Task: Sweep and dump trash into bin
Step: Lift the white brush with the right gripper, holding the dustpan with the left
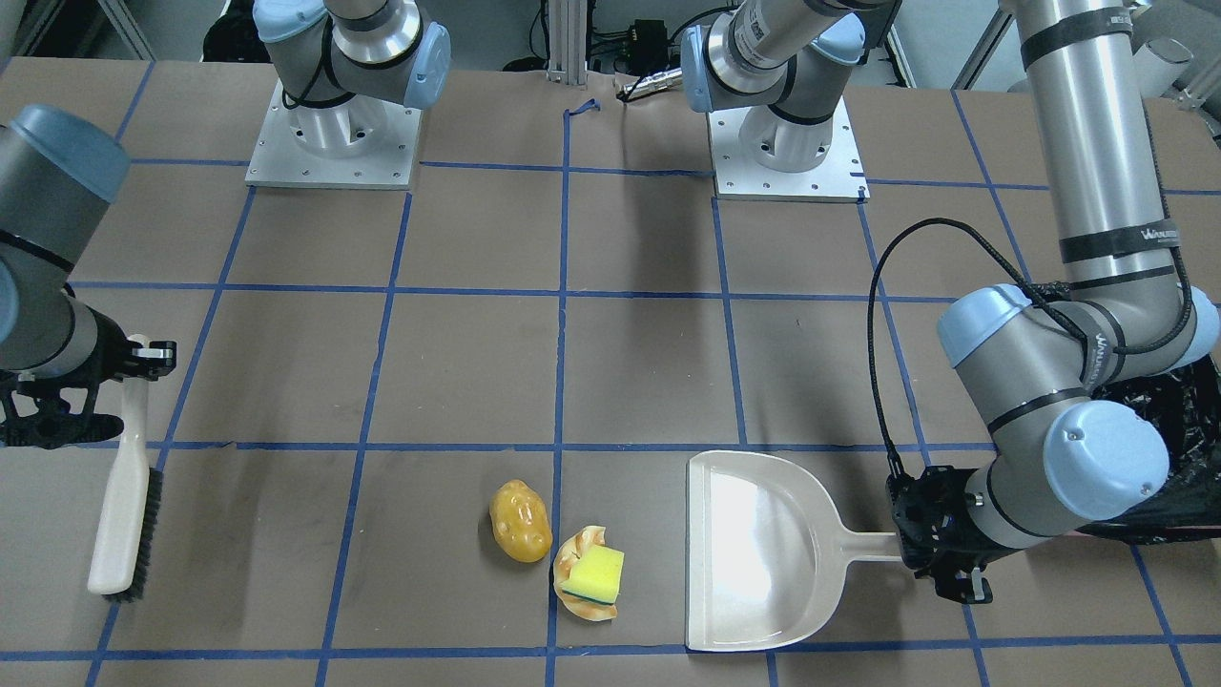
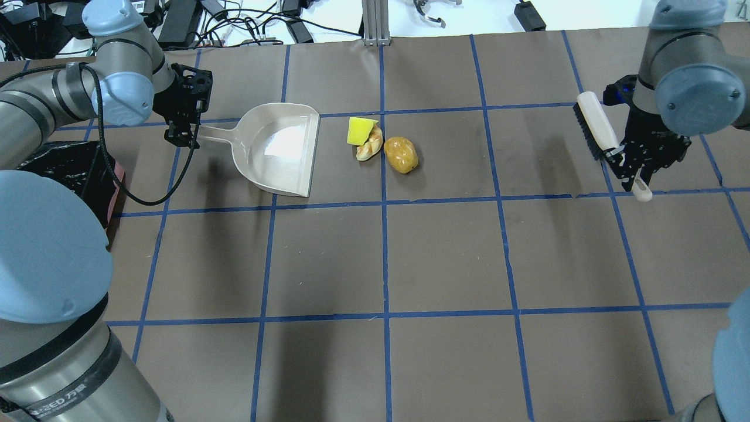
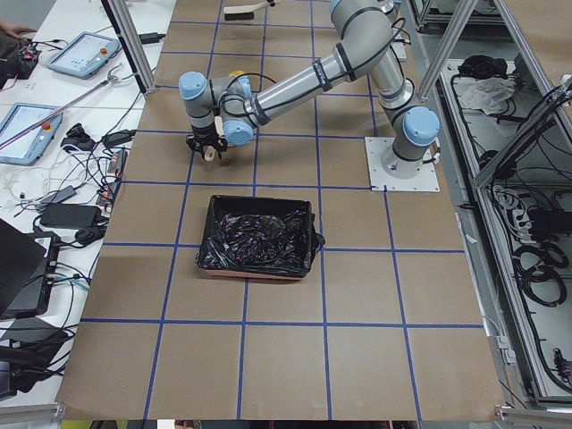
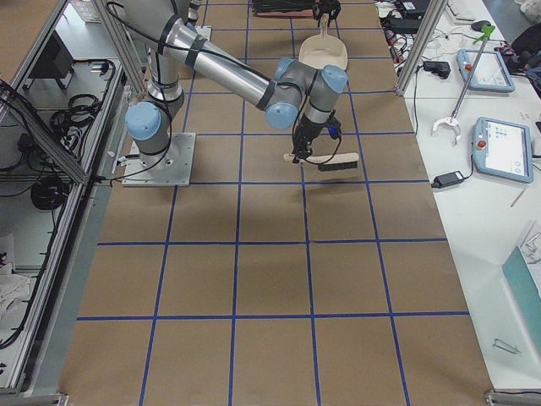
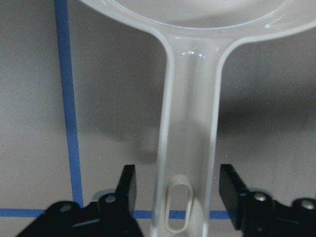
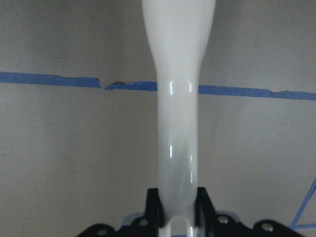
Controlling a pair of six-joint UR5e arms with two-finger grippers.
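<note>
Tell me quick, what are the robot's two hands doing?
Left gripper: open around the dustpan handle.
Right gripper: closed on the brush handle.

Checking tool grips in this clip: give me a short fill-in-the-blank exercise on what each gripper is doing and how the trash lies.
1. The right gripper is shut on the handle of the ____.
2. The left gripper is ____, with a finger on either side of the dustpan handle and neither touching it.
3. The yellow sponge lies on top of the ____, next to the potato shape.
Missing words: brush; open; bread-like piece.
</note>
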